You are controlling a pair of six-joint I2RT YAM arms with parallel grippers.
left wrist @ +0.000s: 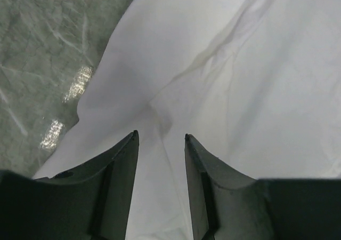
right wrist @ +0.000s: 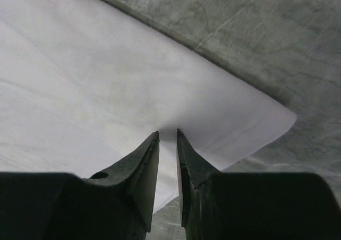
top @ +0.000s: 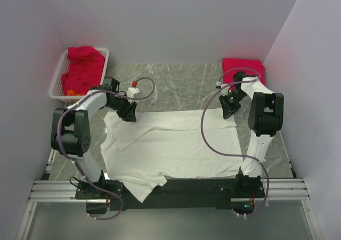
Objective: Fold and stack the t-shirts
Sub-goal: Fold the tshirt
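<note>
Right gripper (right wrist: 168, 133) pinches the white fabric t-shirt (right wrist: 96, 74) near its corner; left gripper (left wrist: 160, 137) gapes half-open over a crease, contact hidden.

Red shirts (top: 84, 66) half bury an orange thing (top: 70, 93) in the basket (top: 57, 76), too small to identify.

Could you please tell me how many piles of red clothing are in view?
2. One heap lies in the white basket at the far left; one folded pile sits on the table at far right. Each may hide several shirts.
</note>
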